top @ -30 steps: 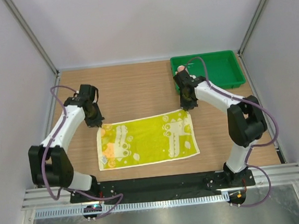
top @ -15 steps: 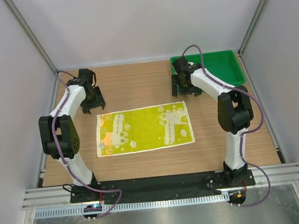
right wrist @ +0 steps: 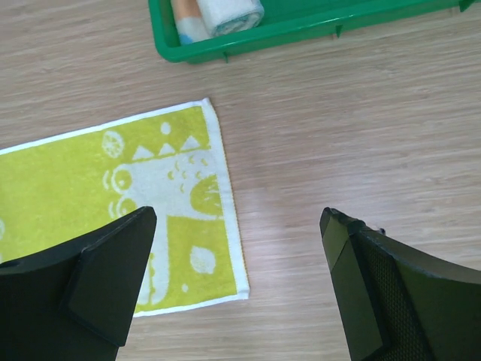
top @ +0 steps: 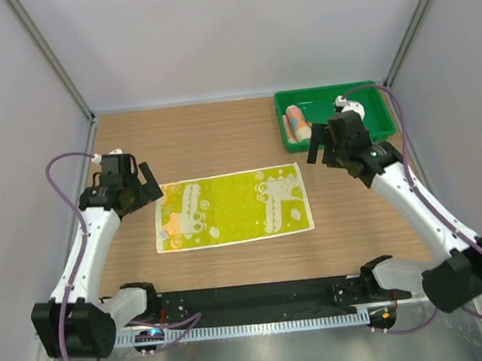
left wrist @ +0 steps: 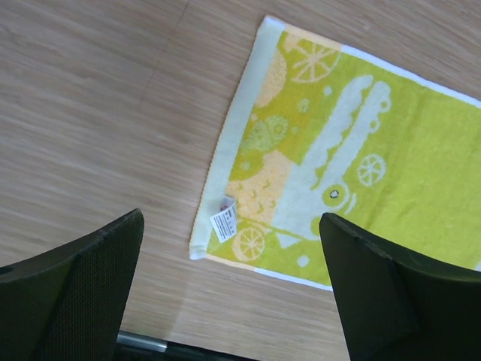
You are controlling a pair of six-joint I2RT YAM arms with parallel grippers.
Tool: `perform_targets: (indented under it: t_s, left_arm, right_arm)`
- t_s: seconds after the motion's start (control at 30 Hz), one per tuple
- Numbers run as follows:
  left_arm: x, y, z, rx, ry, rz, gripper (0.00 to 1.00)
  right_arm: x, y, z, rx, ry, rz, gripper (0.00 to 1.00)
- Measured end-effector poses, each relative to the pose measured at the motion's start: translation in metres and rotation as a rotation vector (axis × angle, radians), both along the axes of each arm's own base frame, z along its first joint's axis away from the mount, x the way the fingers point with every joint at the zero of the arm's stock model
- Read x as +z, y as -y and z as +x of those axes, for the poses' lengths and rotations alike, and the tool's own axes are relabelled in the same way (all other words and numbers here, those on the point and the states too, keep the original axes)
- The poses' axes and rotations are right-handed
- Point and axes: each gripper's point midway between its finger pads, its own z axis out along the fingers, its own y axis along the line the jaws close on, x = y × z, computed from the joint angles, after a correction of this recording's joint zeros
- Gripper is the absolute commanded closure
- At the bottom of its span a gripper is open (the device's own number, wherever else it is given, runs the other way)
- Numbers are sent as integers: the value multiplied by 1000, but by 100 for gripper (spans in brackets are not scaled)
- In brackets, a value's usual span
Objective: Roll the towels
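Observation:
The yellow towel [top: 233,206] lies flat and spread out on the wooden table, white-green pattern up, with a small tag [left wrist: 224,222] at its left edge. A second towel, rolled, light blue with an orange-pink side [top: 297,126], rests in the green tray [top: 363,127]. My left gripper [top: 144,180] hangs open above the table just left of the yellow towel, holding nothing. Right of the towel's far right corner, near the tray, my right gripper [top: 322,144] is open and empty too. The towel's left end [left wrist: 301,173] and right end [right wrist: 180,195] show in the wrist views.
The green tray sits at the table's back right corner [right wrist: 301,26]. Grey walls and metal posts close in the table on three sides. A black rail [top: 260,297] runs along the near edge by the arm bases.
Both grippers have let go of the yellow towel's far corners and opened. The towel now lies flat. Both arms have swung outward and back, uncovering the rolled towel in the tray.

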Motion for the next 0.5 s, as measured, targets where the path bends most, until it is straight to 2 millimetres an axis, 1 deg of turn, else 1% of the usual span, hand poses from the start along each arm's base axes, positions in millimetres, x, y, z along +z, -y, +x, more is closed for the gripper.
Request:
perform_targets:
  t_s: [0.03,0.1,0.17,0.23,0.27,0.3,0.37,0.47,0.5]
  left_arm:
    - [-1,0,-7,18,12,-18,0]
    - [-1,5,-16,52,28,-71,1]
    - [-5,10,-20,88,27,-127,3]
    - [-18,16,-29,135,5,-181,5]
    - [-30,18,-38,169,-21,-208,6]
    - [-38,19,-46,189,-40,-223,9]
    - [-55,20,-62,243,-77,-249,11]
    - [-69,20,-76,304,-111,-268,14]
    - [-71,20,-79,325,-114,-277,20]
  right_arm:
    - [2,1,-8,2,20,20,2]
    - [-1,0,-19,3,33,55,3]
    - [-11,-2,-25,6,14,74,4]
    - [-27,-4,-31,17,-28,86,4]
    - [-35,-5,-35,22,-50,87,4]
    - [-42,-5,-39,25,-71,88,4]
    - [-50,-5,-44,31,-96,87,4]
    - [-57,-4,-49,33,-109,85,5]
    - [-59,-4,-50,33,-113,84,5]
